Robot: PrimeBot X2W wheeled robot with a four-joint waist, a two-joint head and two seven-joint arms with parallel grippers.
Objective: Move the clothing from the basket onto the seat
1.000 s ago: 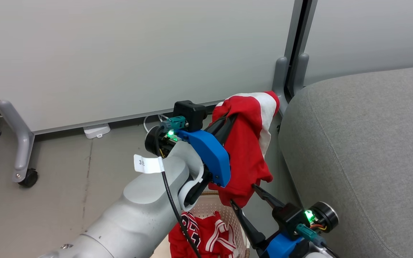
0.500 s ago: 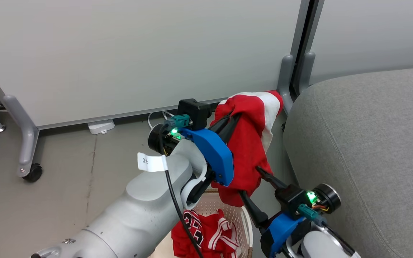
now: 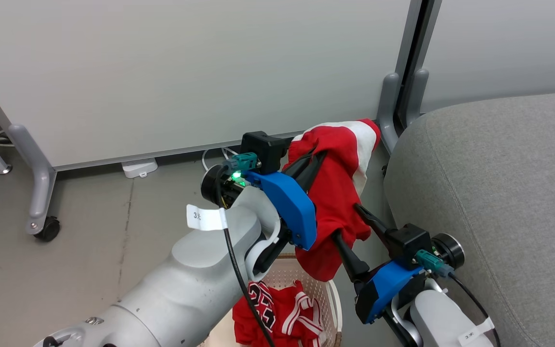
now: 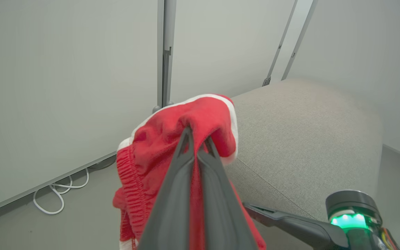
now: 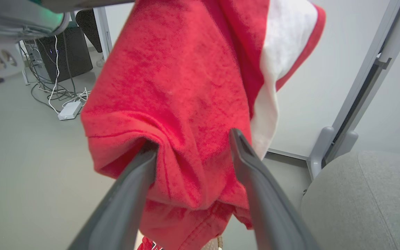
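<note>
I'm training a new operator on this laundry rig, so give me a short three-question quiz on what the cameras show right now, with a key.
1. True or false: the left gripper is shut on the red garment.
2. Fill in: the right gripper has its jaws ___, one finger on each side of that garment's lower part.
3. Where does the numbered jersey lie? A: in the right gripper. B: in the basket. C: in the left gripper.
Key: 1 true; 2 open; 3 B.
</note>
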